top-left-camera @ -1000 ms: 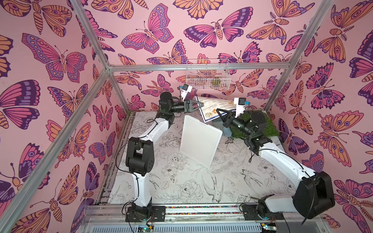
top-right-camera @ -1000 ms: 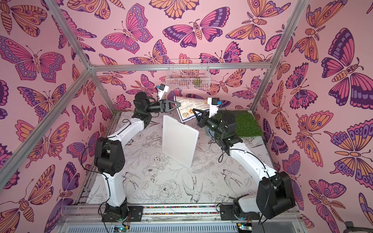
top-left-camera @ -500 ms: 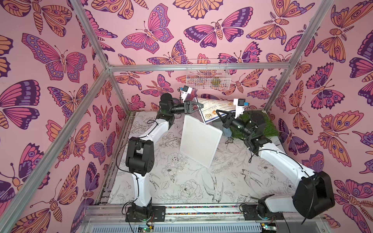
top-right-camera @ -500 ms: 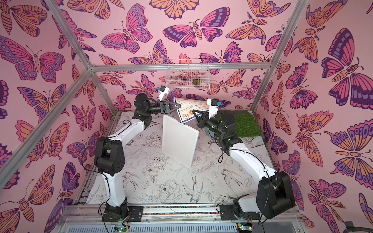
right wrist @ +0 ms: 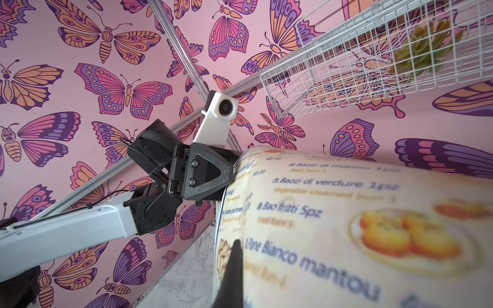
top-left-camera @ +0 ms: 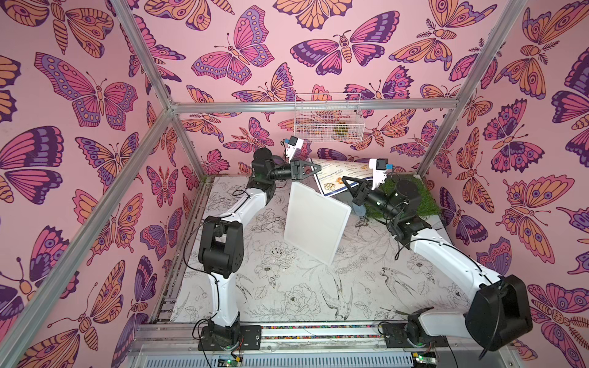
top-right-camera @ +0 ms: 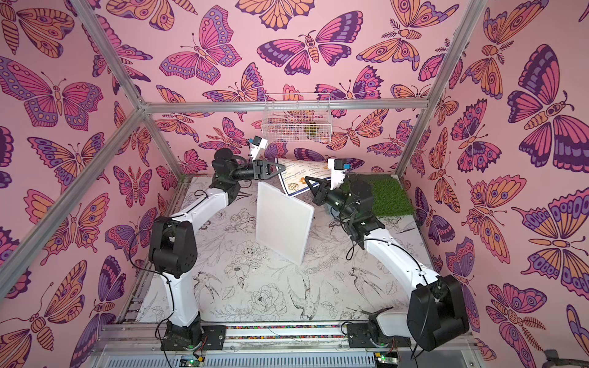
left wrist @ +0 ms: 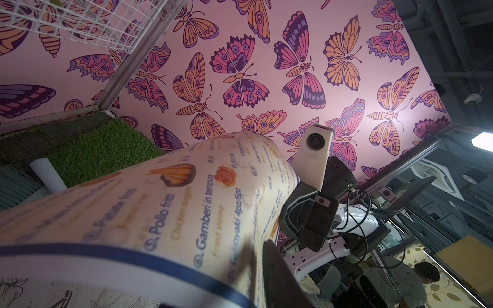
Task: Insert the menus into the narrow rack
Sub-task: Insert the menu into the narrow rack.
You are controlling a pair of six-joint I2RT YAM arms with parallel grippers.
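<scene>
Three pink butterfly walls [top-left-camera: 95, 95]; floral-sketch tabletop [top-left-camera: 287, 286] w/ grass mat [top-left-camera: 425, 202].

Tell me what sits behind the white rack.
The menu, raised and bowed. The rack hides the tabletop behind it and perhaps the menu's lower corner.

In a top view, the narrow rack [top-right-camera: 283, 227], a white slab, stands on end mid-surface [top-right-camera: 255, 286]. Just behind its upper edge the menu [top-right-camera: 296, 173] hangs curled. The left pincer [top-right-camera: 281, 168] meets the sheet above the rack's upper left corner, grip unclear. The right pincer [top-right-camera: 307, 182], closed, pinches it above the upper right corner. A grass mat [top-right-camera: 387, 194] lies right of the rack.
</scene>
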